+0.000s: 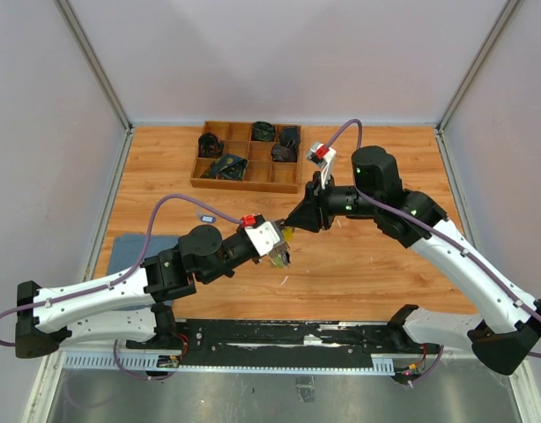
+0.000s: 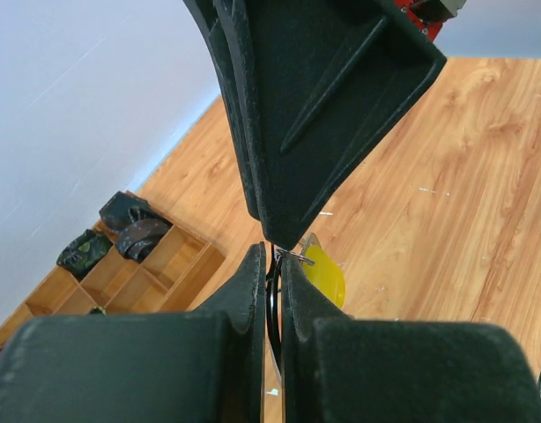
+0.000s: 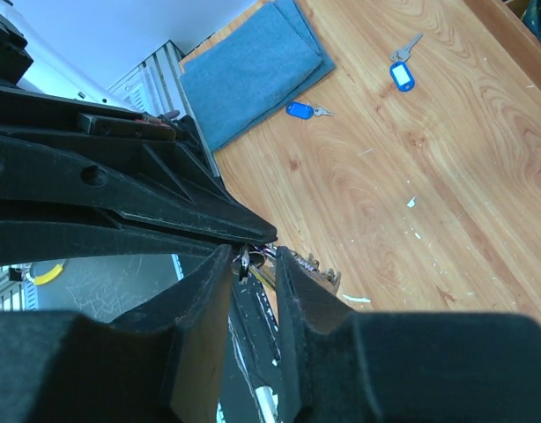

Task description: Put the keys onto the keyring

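Over the wooden table (image 1: 385, 264), the left gripper (image 2: 270, 256) is clamping the keyring (image 2: 272, 304), a yellow key (image 2: 325, 275) showing beside its tips; the right gripper (image 1: 292, 225) is pointing tip-to-tip at them, its grip impossible to tell.

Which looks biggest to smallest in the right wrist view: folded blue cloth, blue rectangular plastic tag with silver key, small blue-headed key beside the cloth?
1. Folded blue cloth, largest by far.
2. Blue rectangular plastic tag with silver key.
3. Small blue-headed key, only slightly smaller than the tag; the two look nearly alike.

The wooden table (image 1: 359, 264) bears a compartment tray (image 1: 244, 184), a blue cloth (image 1: 129, 251), a blue-headed key (image 3: 299, 110) and a blue tag (image 3: 403, 76).
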You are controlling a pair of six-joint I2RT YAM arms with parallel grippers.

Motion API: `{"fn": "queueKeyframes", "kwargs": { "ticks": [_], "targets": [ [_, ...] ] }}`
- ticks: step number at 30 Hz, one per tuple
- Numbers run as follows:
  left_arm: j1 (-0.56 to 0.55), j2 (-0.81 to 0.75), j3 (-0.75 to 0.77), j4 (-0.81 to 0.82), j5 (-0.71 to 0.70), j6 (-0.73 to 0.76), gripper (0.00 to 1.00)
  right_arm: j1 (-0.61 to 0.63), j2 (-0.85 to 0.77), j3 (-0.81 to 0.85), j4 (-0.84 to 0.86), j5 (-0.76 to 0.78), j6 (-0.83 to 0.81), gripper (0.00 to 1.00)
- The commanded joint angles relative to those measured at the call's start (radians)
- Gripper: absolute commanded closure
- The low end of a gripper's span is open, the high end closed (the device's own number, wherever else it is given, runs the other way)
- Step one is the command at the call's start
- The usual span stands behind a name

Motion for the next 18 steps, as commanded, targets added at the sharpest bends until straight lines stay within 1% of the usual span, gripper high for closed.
{"fn": "queueKeyframes", "kwargs": {
  "ticks": [1, 3, 6, 8, 11, 13, 16, 18],
  "targets": [
    [0.007, -0.008, 0.044, 0.038, -0.002, -0.009, 0.99, 0.018, 0.006, 0.041, -0.01, 0.005, -0.012, 0.77],
    [0.007, -0.011, 0.043, 0.038, -0.005, -0.008, 0.99, 0.018, 0.008, 0.045, -0.008, 0.002, -0.011, 0.85],
    [0.007, -0.016, 0.039, 0.037, -0.005, -0.009, 0.9, 0.019, 0.008, 0.046, -0.006, 0.003, -0.014, 0.99],
    [0.007, -0.02, 0.035, 0.038, -0.004, -0.01, 0.82, 0.019, 0.006, 0.051, -0.005, 0.009, -0.019, 0.99],
    [0.007, -0.029, 0.029, 0.041, -0.008, -0.02, 0.61, 0.019, -0.005, 0.057, -0.005, 0.049, -0.023, 0.99],
    [0.007, -0.039, 0.022, 0.042, -0.015, -0.03, 0.52, 0.019, -0.012, 0.063, -0.007, 0.082, -0.022, 0.99],
    [0.007, -0.055, 0.008, 0.042, -0.03, -0.048, 0.44, 0.019, -0.021, 0.075, -0.01, 0.13, -0.02, 0.99],
    [0.006, -0.068, -0.006, 0.044, -0.039, -0.065, 0.41, 0.02, -0.025, 0.081, -0.014, 0.16, -0.016, 0.99]
  ]
}}
